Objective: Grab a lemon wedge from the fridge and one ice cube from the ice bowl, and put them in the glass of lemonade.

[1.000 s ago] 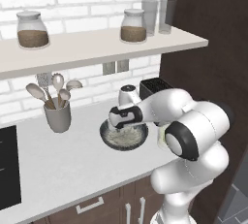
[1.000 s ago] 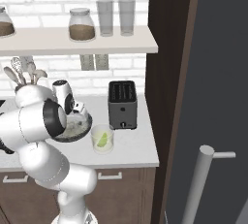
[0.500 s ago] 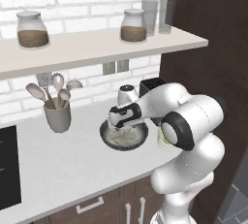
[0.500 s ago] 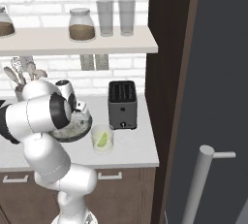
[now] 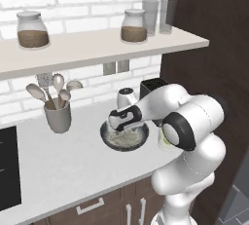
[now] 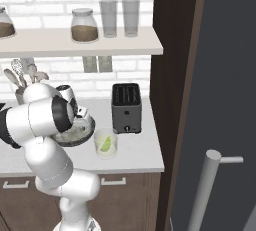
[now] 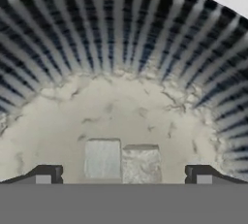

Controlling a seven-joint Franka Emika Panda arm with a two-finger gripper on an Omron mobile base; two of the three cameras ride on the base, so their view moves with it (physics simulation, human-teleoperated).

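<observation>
On the bowl's pale floor, two ice cubes (image 7: 121, 162) lay side by side, their row running three to nine o'clock. The gripper (image 7: 123, 175) straddled them, jaws fully apart, gripping nothing. The ice bowl's (image 5: 108, 141) striped wall rose toward twelve.

matt speckled ice bowl (image 7: 145, 106), ribbed wall

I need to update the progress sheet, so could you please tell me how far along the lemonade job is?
Done: a yellow-green lemon wedge already sits in the short clear glass of lemonade. In hand: the open gripper is low inside the dark-rimmed speckled ice bowl, straddling two pale ice cubes, gripping neither. Left: grasp one cube and drop it into the glass.
</observation>
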